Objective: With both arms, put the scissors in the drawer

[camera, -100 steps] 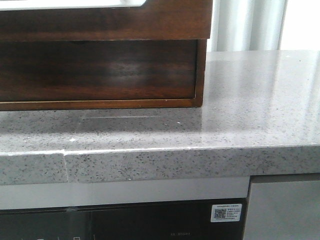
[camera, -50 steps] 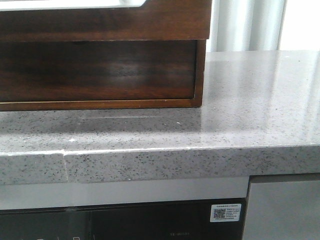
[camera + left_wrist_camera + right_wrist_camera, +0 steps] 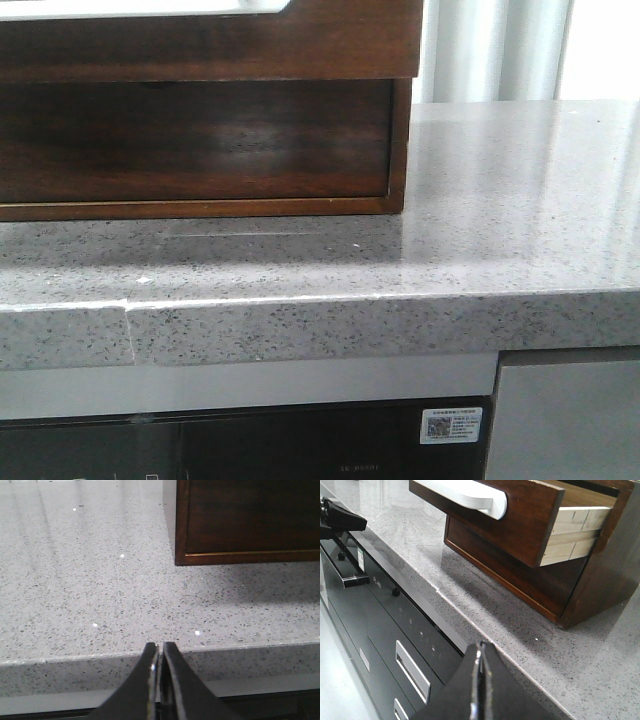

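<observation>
The scissors are not in any view. The drawer [image 3: 330, 45] is the dark brown front with a pale bar handle along its top, pulled out of the wooden cabinet [image 3: 200, 150]. In the right wrist view the drawer [image 3: 525, 520] stands open, its pale wooden side showing. My left gripper [image 3: 159, 647] is shut and empty, low in front of the counter's front edge. My right gripper [image 3: 480, 647] is shut and empty, also off the counter's front edge, to the cabinet's right. A black arm part [image 3: 337, 517] shows far off in the right wrist view.
The grey speckled countertop [image 3: 500, 200] carries the cabinet. Below it are a dark glass appliance front [image 3: 300, 445] with a QR sticker [image 3: 452, 425] and a steel panel [image 3: 565, 420]. Dark appliance fronts with slot handles [image 3: 412, 670] show below the counter edge.
</observation>
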Motion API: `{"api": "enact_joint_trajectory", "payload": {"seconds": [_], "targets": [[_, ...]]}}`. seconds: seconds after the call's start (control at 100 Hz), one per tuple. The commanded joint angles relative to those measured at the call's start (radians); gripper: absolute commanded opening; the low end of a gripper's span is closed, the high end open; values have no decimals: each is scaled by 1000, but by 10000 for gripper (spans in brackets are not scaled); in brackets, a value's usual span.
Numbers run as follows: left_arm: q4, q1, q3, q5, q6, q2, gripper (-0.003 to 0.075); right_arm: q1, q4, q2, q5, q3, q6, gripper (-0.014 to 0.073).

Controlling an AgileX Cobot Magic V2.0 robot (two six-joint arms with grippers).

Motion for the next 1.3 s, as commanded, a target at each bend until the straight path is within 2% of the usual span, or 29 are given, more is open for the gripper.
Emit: {"api": "enact_joint_trajectory", "payload": {"seconds": [0.0, 0.46, 0.56, 0.8, 0.89, 1.02, 1.08, 1.2, 1.29], "targets": [[-13, 4, 23, -54, -9, -35, -20, -6, 7, 7, -71, -26, -1, -67], [-13, 4, 23, -54, -9, -35, -20, -6, 7, 7, -71, -26, -1, -67], [-13, 4, 23, -54, -9, -35, -20, -6, -73, 7, -71, -26, -14, -67], [-13, 4, 23, -54, -9, -35, -20, -15, -85, 7, -97, -23, -9, -67], [-13, 4, 23, -54, -9, -35, -20, -48, -139, 7, -146, -10, 91, -67], [-13, 4, 23, -54, -9, -35, -20, -133, -372, 7, -338, 58, 452, -67], [-13, 4, 23, -54, -9, -35, -20, -191, -442, 7, -447, 99, 551, -67], [-13, 4, 23, -54, -9, -35, -20, -316, -454, 7, -628, 182, 657, -67], [-13, 4, 23, -54, -9, -35, -20, -423, -454, 6, -691, 226, 750, -67]]}}
